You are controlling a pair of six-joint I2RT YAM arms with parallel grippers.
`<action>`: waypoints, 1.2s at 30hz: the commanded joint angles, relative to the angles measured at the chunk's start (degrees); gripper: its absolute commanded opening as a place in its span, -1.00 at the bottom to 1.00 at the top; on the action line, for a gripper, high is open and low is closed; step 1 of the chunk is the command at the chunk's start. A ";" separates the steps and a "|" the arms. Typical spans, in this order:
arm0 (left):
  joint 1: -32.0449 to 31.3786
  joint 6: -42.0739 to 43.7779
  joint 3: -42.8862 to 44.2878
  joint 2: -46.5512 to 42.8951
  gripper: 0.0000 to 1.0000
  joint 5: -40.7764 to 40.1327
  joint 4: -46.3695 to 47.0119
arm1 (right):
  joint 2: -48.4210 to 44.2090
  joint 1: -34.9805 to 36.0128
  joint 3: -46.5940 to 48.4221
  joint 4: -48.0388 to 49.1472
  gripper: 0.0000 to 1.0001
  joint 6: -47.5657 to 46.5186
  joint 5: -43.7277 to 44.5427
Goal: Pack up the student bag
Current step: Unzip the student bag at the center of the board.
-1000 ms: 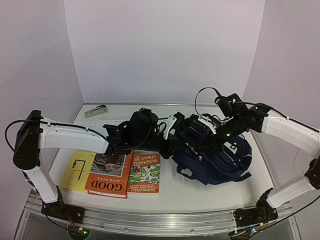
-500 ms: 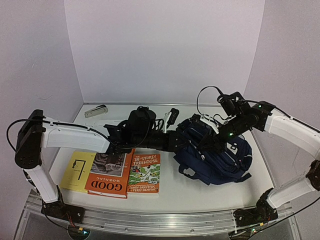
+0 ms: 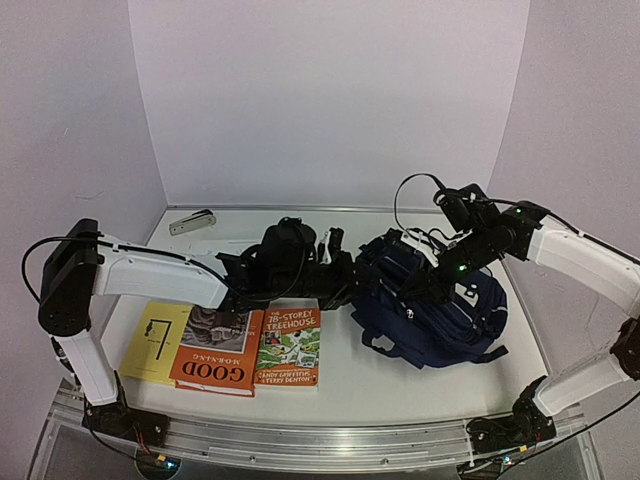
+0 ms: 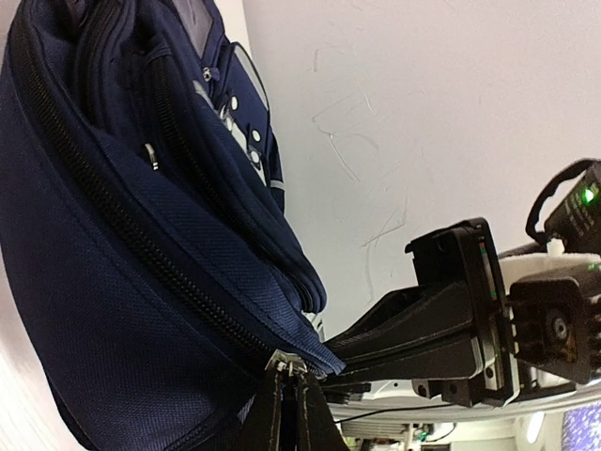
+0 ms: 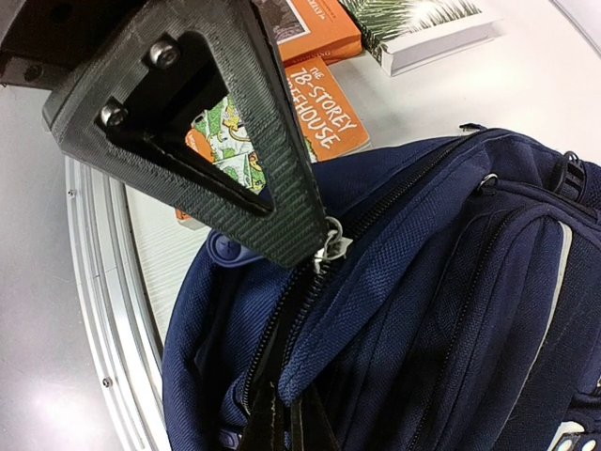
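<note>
The student bag (image 3: 435, 315), a dark navy backpack, lies on the table right of centre. My left gripper (image 3: 350, 278) is at its left end and is shut on a small metal zip pull (image 4: 285, 363) of the main zip. The pull also shows in the right wrist view (image 5: 331, 246), under the left gripper's black fingers (image 5: 225, 141). My right gripper (image 3: 428, 285) is on top of the bag, and its tips (image 5: 286, 418) are shut on the fabric edge beside the zip. The zip (image 5: 282, 329) gapes open a little there.
Three books lie left of the bag near the front: a yellow one (image 3: 155, 342), an orange "Good Morning" book (image 3: 215, 352) and "The 78-Storey Treehouse" (image 3: 290, 345). A small grey object (image 3: 192, 222) lies at the back left. Walls close the back and sides.
My left gripper has turned and shifted a little at the bag's left end while holding the pull. The bag's left end has shifted slightly right. The right gripper has barely moved.
</note>
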 commanded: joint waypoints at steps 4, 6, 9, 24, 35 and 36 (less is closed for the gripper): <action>2.70 8.06 4.49 -4.56 -1.00 -4.98 -8.43 | -2.27 0.20 0.27 -4.33 -1.00 -1.17 0.75; 2.69 13.81 6.35 -5.83 -1.00 -8.78 -17.77 | -3.28 0.20 1.16 -5.20 -1.00 -1.68 1.36; 3.66 20.78 7.08 -7.32 -1.00 -12.05 -26.33 | -4.64 0.20 3.81 -7.20 -1.00 -3.05 0.97; 13.94 28.38 7.85 0.34 -1.00 -2.66 -23.46 | -8.62 0.18 9.71 -17.00 -1.00 -10.64 1.73; 21.22 27.42 11.17 10.43 -1.00 4.77 -18.25 | -10.71 -0.52 10.50 -17.85 -1.00 -9.93 1.44; 21.53 27.68 12.07 11.58 -1.00 5.24 -18.25 | -10.82 -0.61 10.54 -17.82 -1.00 -9.76 1.46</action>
